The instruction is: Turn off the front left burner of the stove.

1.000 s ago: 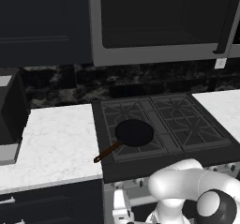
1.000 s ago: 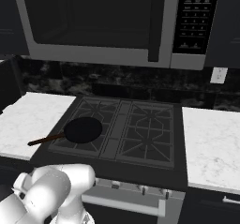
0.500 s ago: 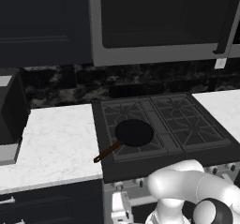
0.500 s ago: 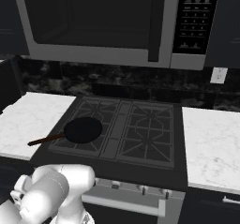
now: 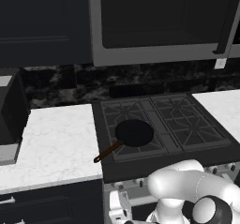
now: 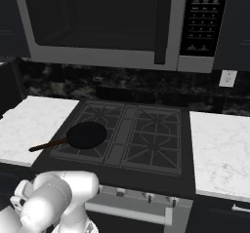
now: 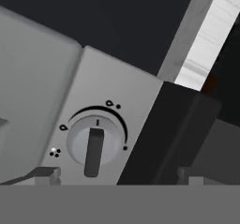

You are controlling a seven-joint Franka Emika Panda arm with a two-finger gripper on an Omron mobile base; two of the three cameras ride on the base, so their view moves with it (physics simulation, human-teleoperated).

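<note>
stove (image 6: 132, 139): wide black gas range sitting between two white marble counters, with a silver front panel below the grates.
front left burner (image 5: 136, 145): the grate section nearest me on the left. A black frying pan (image 5: 134, 133) sits right on it, its brown handle poking out toward the left counter (image 5: 56, 143).
knob (image 7: 95, 143): round and silver, on the silver panel right in front of my hand, with a dark bar across it and a black arc with small flame marks around it.
my gripper (image 7: 115, 177): fingers spread wide, one grey tip (image 7: 44, 174) on each side low in the hand view, nothing between them. The knob is just beyond them and I'm not touching it.
room: grey microwave (image 6: 122, 27) hangs over the range, dark speckled backsplash behind, dark cabinets, and a white outlet (image 6: 227, 78) on the wall to the right.
</note>
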